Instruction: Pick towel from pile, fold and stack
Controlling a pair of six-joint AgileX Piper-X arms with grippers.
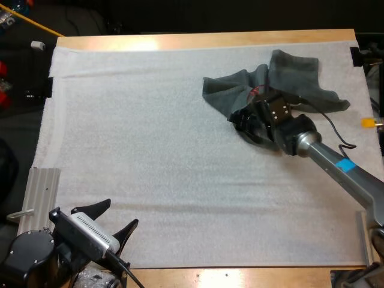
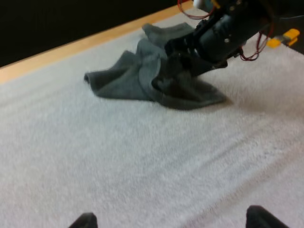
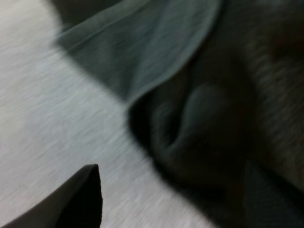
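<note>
A crumpled dark grey-green towel (image 1: 282,81) lies at the far right of the white mat (image 1: 150,150). My right gripper (image 1: 245,123) is low at the towel's near-left edge. In the right wrist view the right gripper (image 3: 173,199) is open: one finger (image 3: 80,199) is over bare mat and the other over the towel (image 3: 199,118), whose folded edge lies between them. My left gripper (image 1: 123,213) hovers open at the mat's near-left corner, far from the towel. The left wrist view has the left gripper (image 2: 171,221) facing the towel (image 2: 137,78) with the right gripper (image 2: 194,45) on it.
A ribbed metal plate (image 1: 41,195) lies off the mat's near-left edge. The wooden table's far edge (image 1: 204,39) runs just behind the towel. Wide bare mat stretches across the middle and left.
</note>
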